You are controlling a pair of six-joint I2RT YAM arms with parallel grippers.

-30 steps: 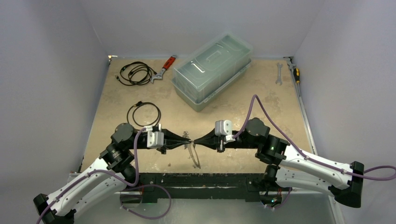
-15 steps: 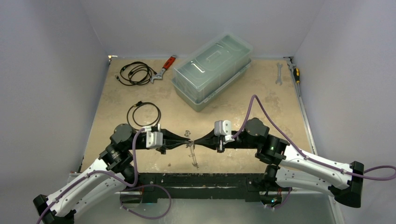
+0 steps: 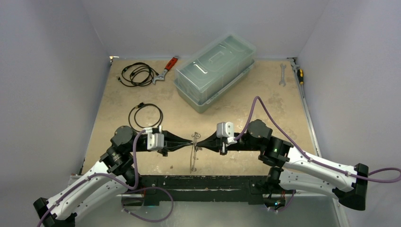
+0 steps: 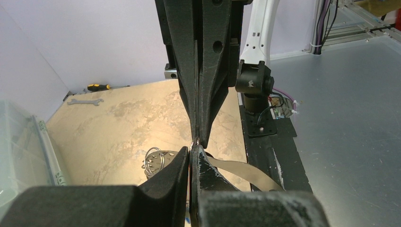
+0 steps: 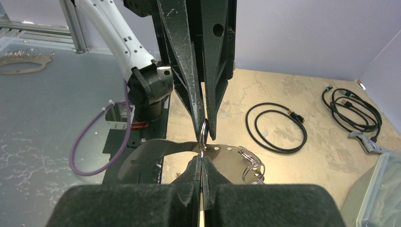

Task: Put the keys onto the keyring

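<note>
My left gripper (image 3: 190, 141) and right gripper (image 3: 199, 141) meet tip to tip above the near middle of the table, both shut. The keyring (image 3: 191, 158), a thin silvery hoop, hangs edge-on below them. In the right wrist view it is a flat band (image 5: 151, 152) with small holes. A small split ring (image 5: 204, 130) through one hole is pinched by the left fingers (image 5: 189, 85), and my right gripper (image 5: 202, 163) is shut just beneath it. More small rings (image 5: 253, 166) sit along the rim. In the left wrist view my left gripper (image 4: 190, 153) is shut at the band (image 4: 241, 169). I cannot make out the keys.
A clear lidded box (image 3: 215, 71) stands at the back middle. One black cable coil (image 3: 145, 115) lies behind the left arm, another (image 3: 137, 74) at the back left beside a red-handled wrench (image 3: 165, 71). A spanner (image 3: 283, 74) and screwdriver (image 3: 299, 73) lie back right.
The hanging hoop has swung from slanting down to the right to hanging nearly straight, slightly left. Both grippers stay shut, tip to tip, almost in the same place.
</note>
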